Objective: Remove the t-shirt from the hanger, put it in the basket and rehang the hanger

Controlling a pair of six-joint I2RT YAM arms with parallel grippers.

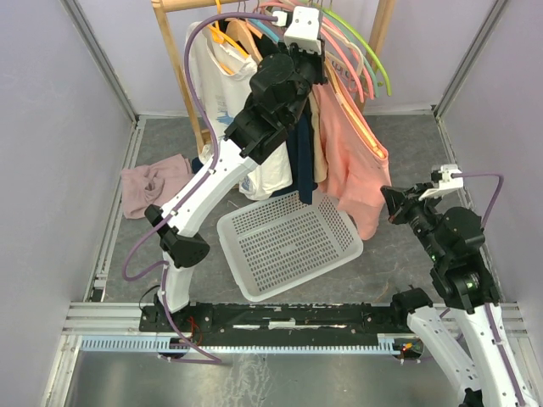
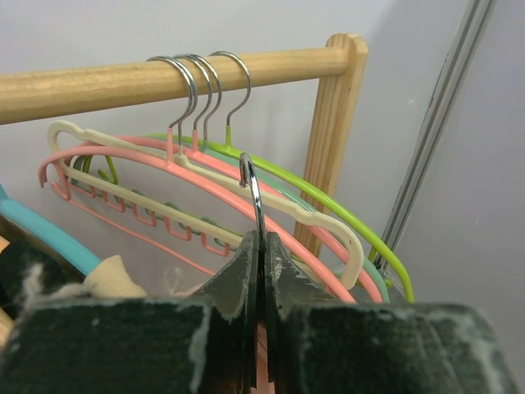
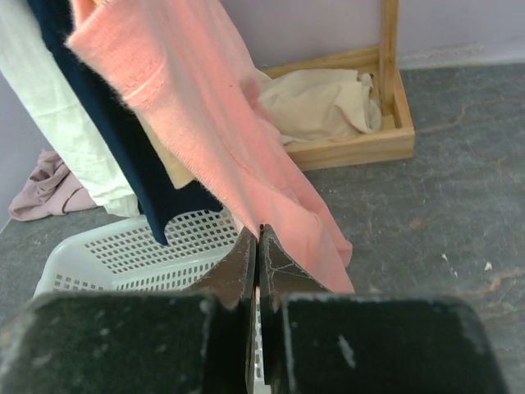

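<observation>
T-shirt (image 1: 356, 161), pink, hangs on a hanger held by my left gripper, off the rail, at the right end of the row of clothes. Its long axis runs straight down, shoulders up by the rail (image 2: 164, 78) and hem pointing at the worktop (image 1: 390, 263), just past the far right corner of the white basket (image 1: 288, 242). A beige garment (image 1: 301, 161) hangs right beside it on the left. My left arm is stretched high and forward, the wrist tipped up under the rail. My left gripper (image 2: 258, 242) is clamped tight on the metal hook (image 2: 253, 193) of a hanger, which stands upright between my fingers just below the rail, in front of the pink, cream and green hangers (image 2: 344, 226) hooked over it. My right arm is bent low at the right side, forearm raised and wrist aimed left at the t-shirt's lower edge. My right gripper (image 3: 260, 238) is fully closed, its tips right at the pink cloth. I cannot tell whether any fabric is pinched between them.
</observation>
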